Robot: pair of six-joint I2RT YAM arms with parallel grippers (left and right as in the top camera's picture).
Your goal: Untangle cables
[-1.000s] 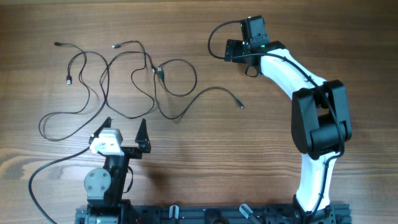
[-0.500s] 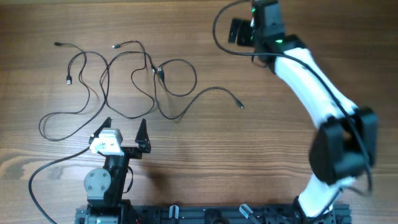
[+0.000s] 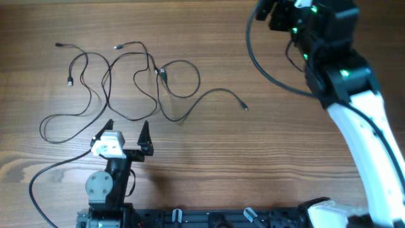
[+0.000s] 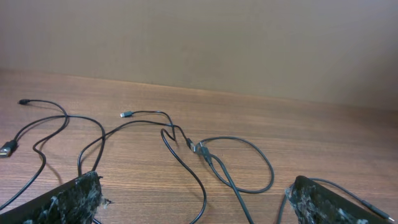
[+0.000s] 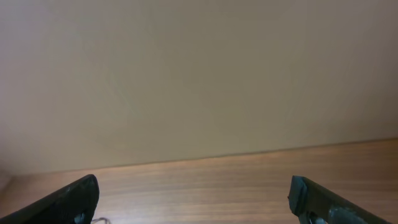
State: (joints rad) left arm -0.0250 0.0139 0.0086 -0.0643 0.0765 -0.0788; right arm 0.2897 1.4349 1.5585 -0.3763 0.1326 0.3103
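Observation:
Several thin black cables (image 3: 162, 72) lie tangled on the wooden table (image 3: 253, 158) at the left middle, crossing at a small knot. Loose plug ends lie at the far left (image 3: 58, 45) and at the right (image 3: 245, 107). My left gripper (image 3: 127, 126) is open and empty just in front of the tangle. In the left wrist view the cables (image 4: 200, 149) lie on the table ahead of the open left gripper (image 4: 194, 186). My right gripper (image 3: 271, 12) is raised high at the top right, far from the cables. In the right wrist view it (image 5: 193, 183) is open and empty.
A thick black cable wired to the right arm (image 3: 261, 63) hangs in a loop at the top right. The left arm's own cable (image 3: 39, 180) curves over the front left of the table. The base rail (image 3: 209, 218) runs along the front edge.
My right arm has risen and swung from the table's top middle to the top right corner, still open. The left arm and the cables have not moved.

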